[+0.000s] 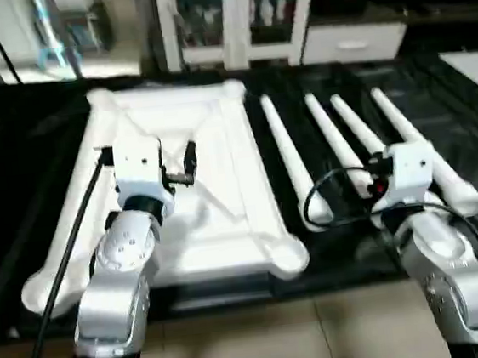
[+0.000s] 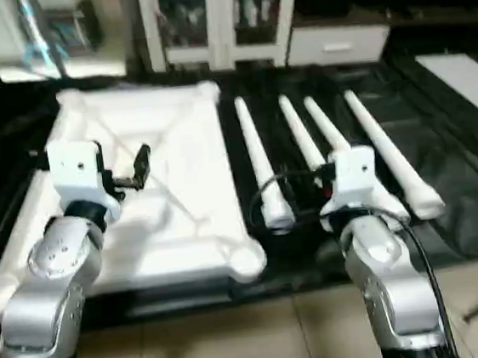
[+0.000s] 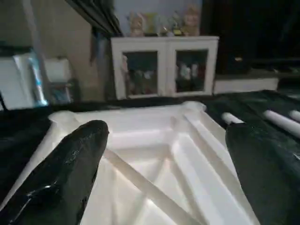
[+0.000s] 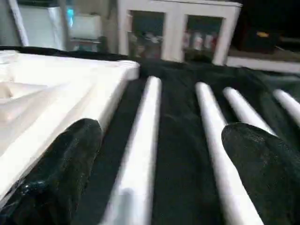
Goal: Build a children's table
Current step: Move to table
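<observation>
Item 1, left: left claw. Fingers spread wide apart, holding nothing. It hovers over the near-middle of the tabletop and faces the far edge.

Item 2, left to centre: tabletop. White plastic, rectangular, lying underside up on the black-covered desk. Raised rim all round, diagonal ribs crossing in the middle, round sockets at the corners. The near right socket and far right socket lie on the side facing the legs. No leg is fitted in any socket that shows.

Item 3, centre to right: four legs, white tapered tubes, lying side by side on the desk just right of the tabletop, apart from it. Long axes run near to far, fanning slightly. First leg, second leg, third leg, fourth leg.

Item 4, right: right claw. Fingers spread wide apart, empty. It hovers above the near ends of the legs, pointing along their length; the first and second legs run between its fingers in the wrist view.

Judgement: the right arm is far nearer the legs than the left, which is placed to steady the tabletop. A pick-up would call for the right claw to drop onto a leg across its long axis.

Containers: a white glass-door cabinet stands beyond the desk; its contents are small figures, not clearly readable.
</observation>
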Available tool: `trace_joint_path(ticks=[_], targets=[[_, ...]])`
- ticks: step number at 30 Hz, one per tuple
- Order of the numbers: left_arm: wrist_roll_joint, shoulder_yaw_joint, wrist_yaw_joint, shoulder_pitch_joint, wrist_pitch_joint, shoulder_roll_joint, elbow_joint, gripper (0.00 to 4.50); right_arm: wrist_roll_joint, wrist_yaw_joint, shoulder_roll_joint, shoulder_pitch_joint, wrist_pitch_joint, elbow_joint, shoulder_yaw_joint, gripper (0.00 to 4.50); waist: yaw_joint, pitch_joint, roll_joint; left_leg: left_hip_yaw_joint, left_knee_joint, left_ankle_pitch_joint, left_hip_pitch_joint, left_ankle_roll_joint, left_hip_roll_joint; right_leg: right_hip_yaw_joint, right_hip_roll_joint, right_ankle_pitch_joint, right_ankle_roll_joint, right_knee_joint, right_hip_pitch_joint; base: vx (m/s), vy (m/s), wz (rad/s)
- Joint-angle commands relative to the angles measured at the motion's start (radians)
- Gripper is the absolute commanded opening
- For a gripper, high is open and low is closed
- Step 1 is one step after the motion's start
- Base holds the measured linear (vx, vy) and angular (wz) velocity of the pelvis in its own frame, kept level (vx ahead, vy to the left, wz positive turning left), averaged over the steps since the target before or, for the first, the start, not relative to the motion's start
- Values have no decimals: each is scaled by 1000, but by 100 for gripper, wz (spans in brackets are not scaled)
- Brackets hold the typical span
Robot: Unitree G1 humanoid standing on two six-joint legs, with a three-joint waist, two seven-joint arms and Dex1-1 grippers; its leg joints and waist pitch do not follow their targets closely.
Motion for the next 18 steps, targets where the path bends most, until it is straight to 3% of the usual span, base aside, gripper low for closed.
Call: trace_joint_path(ticks=[1,2,3,4,5,6,7,9,10,11,12,13,14,15,16,17,18], targets=[[6,4,-13,-4,26,9,3,448,-10,13,1,-8,-16,11,7,450,-28,-58,34,-47,-124,76,30,62,105,7,-39,-61,-176,-18,-3,107,148,6],[-1,15,-11,-7,31,8,3,448,-14,16,-3,-19,-29,24,3,450,-37,-72,39,-69,-104,141,72,86,124,11,-65,11,-125,4,-44,104,159,1],[-18,39,-6,-11,26,-7,5,448,-16,16,-4,-30,-35,36,-4,450,-34,-74,26,-51,-83,286,56,116,99,18,-85,135,-115,-14,-35,58,124,5],[-23,51,-1,-13,33,-12,7,448,-15,10,-3,-35,-36,39,-10,450,-30,-72,18,-32,-69,363,38,114,77,28,-98,211,-131,-26,-25,58,124,5],[-24,51,-1,-13,33,-12,8,448,-15,10,-2,-35,-36,39,-10,450,-24,-77,8,-15,-61,438,20,106,55,39,-107,300,-148,-23,-5,32,85,3],[-38,71,7,-17,25,-21,19,448,-9,-1,6,-44,-32,41,-23,450,-9,-92,-2,-4,-52,599,3,73,32,46,-100,474,-158,-9,17,0,0,0],[-40,79,13,-19,15,-24,30,448,-1,-6,12,-48,-26,38,-29,450,-8,-88,1,-1,-60,534,-4,48,32,44,-102,424,-160,-14,21,0,0,0],[-27,77,18,-21,10,-19,39,448,1,-10,16,-50,-21,34,-30,450,-10,-81,-2,3,-69,418,-7,36,39,45,-109,337,-164,-24,19,0,0,0],[-23,74,22,-21,10,-22,40,448,-11,-6,13,-48,-22,31,-19,450,-11,-71,0,6,-82,262,-10,27,44,48,-118,225,-168,-36,21,0,0,0],[-23,74,22,-21,10,-22,40,448,-11,-6,13,-48,-22,31,-19,450,-12,-67,2,5,-88,185,-10,22,49,49,-122,171,-172,-41,21,-54,-16,3],[-14,74,35,-24,12,-30,42,448,-20,2,9,-46,-21,28,-6,450,-16,-61,-7,6,-100,55,-6,12,59,51,-126,84,-177,-51,19,-62,-32,5],[-8,70,36,-25,8,-32,43,448,-19,1,11,-47,-21,28,-7,450,-22,-56,5,-6,-114,-65,4,-26,78,38,-107,8,-174,-52,12,-62,-32,5],[-3,63,32,-25,5,-35,44,448,-21,-1,12,-49,-20,28,-7,450,-20,-51,22,-65,-138,-179,-44,40,45,-22,-107,-50,-161,-49,44,-100,-58,32],[4,53,27,-26,0,-39,47,448,-24,-1,10,-53,-17,30,-6,450,-30,-52,21,-93,-145,-269,-25,58,61,-35,-98,-95,-163,-51,29,-79,-83,59],[3,51,25,-25,-3,-44,48,448,-26,1,9,-54,-12,30,-6,450,-59,-52,36,-162,-168,-348,-14,96,84,-52,-77,-132,-200,-20,24,-79,-83,59],[2,50,24,-22,-6,-48,47,448,-28,3,8,-53,-9,30,-4,450,-67,-49,46,-197,-189,-394,-7,101,93,-56,-62,-167,-200,4,17,-35,-128,63],[2,46,23,-21,-9,-50,49,448,-29,-2,9,-52,-4,31,-9,450,-79,-46,50,-250,-213,-465,8,110,101,-46,-43,-222,-184,53,-1,-38,-178,68]])
